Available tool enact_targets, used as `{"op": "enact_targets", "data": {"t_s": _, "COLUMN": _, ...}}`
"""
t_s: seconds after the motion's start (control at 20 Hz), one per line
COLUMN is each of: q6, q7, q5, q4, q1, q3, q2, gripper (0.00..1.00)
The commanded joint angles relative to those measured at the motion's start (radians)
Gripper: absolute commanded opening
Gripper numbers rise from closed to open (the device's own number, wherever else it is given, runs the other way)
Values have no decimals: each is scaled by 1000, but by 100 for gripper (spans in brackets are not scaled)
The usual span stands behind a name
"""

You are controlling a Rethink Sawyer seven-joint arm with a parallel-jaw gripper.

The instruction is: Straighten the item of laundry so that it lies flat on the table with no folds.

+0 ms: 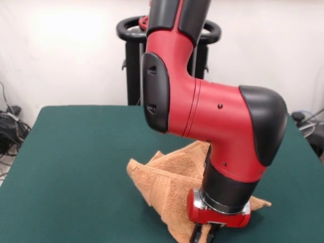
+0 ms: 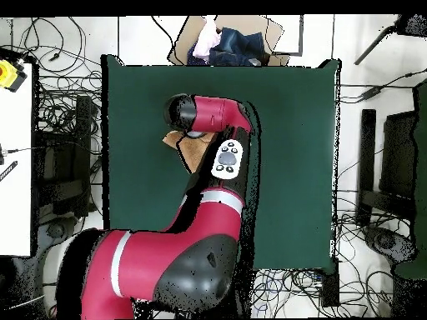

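So right at the bottom edge of the front view you've got the gripper, just the black tips poking out under the red wrist collar, and they get cut off by the frame. Honestly can't tell if the fingers are apart or pinched together, or whether there's any cloth between them. They sit right over the near edge of the towel.

The towel itself is an orange-tan terry thing and it's nowhere near flat. It's bunched into a rough tent shape, with a fold ridge running up toward a peak behind the wrist, one corner sticking out to the left and a smaller tip poking out to the right past the wrist. It sits toward the camera side of the table, roughly mid-width.

Above it the big red and black arm bends down over the cloth and hides a good chunk of it. Behind that, dark green tabletop runs back to the black pedestal against the white wall.

From overhead, only a small tan patch of the towel peeks out beside the arm's black elbow cap, on the green table. The arm covers the rest, and the gripper is hidden under it there. Cables are strewn around the floor on both sides.
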Motion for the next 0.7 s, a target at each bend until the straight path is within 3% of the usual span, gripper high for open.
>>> {"op": "enact_targets", "data": {"t_s": 0.05, "q6": -100, "q7": 230, "q5": 6, "q4": 113, "q1": -9, "q3": 36, "q2": -65, "gripper": 0}}
{"op": "enact_targets", "data": {"t_s": 0.55, "q6": -104, "q7": 225, "q5": 3, "q4": 136, "q1": -10, "q3": 34, "q2": -82, "gripper": 0}}
{"op": "enact_targets", "data": {"t_s": 0.7, "q6": -76, "q7": 212, "q5": -3, "q4": 198, "q1": -2, "q3": 24, "q2": -155, "gripper": 0}}
